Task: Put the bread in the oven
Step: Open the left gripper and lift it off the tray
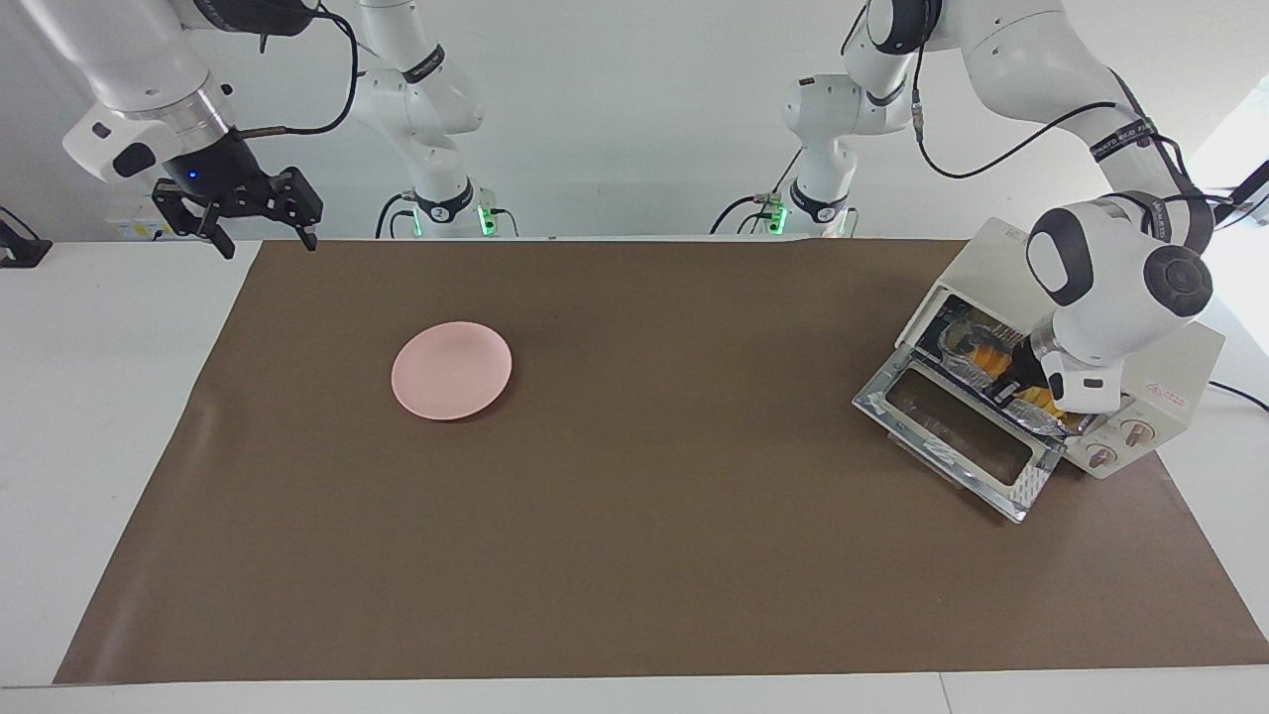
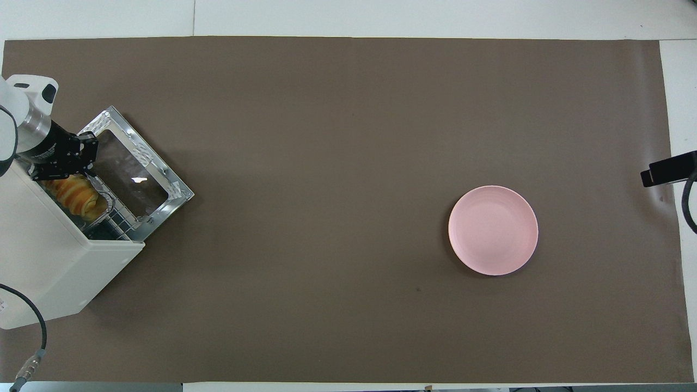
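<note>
Brown paper covers the worktop where the left gripper [image 2: 62,163], fingers unreadable, should ease straight out of the cream-white boxy oven [image 1: 1155,372]; yellow-orange ridged bread [image 2: 76,195] sits inside on foil.

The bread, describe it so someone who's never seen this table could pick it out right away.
Find the cream-white oven at the left arm's end of the table, its glass door dropped open. Just inside the opening sits a crinkled silver foil tray, with the left hand at it. The bread is the ridged yellow-orange loaf in that tray, the only orange thing in sight.
</note>
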Robot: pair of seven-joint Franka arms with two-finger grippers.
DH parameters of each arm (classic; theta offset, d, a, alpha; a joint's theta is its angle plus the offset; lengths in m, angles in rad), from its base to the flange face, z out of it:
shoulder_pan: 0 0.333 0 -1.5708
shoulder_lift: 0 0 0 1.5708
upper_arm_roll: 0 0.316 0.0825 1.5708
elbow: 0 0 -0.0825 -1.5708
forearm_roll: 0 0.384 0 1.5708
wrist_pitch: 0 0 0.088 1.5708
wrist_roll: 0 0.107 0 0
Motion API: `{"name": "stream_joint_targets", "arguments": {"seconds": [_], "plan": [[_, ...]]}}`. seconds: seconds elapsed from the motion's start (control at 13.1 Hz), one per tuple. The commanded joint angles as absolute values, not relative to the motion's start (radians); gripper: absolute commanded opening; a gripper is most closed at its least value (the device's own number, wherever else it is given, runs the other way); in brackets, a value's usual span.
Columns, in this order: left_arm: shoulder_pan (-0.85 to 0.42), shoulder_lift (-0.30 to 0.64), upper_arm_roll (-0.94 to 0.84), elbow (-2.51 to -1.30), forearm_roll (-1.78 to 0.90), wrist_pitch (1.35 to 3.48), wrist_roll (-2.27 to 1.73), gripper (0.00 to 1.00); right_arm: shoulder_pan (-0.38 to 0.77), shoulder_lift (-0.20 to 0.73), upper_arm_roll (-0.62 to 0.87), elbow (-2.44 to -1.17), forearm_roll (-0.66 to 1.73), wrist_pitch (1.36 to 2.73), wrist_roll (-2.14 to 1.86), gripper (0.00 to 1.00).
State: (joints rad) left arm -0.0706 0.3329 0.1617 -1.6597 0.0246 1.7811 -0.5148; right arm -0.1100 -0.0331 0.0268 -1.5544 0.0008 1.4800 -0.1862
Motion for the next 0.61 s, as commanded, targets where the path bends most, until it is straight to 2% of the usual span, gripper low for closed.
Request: {"name": "stream_joint_targets", "arguments": {"seconds": [0.0,0.53], "plan": [[-0.078,0.287,0.161,-1.723,0.07,1.787,-0.502,0.0,-0.121,-0.063,0.035,-1.588,-0.006,1.483,-0.206,1.0],[-0.083,0.279,0.161,-1.738,0.1,1.792,-0.502,0.0,-0.121,-0.063,0.035,-1.588,-0.006,1.483,-0.206,1.0]]}}
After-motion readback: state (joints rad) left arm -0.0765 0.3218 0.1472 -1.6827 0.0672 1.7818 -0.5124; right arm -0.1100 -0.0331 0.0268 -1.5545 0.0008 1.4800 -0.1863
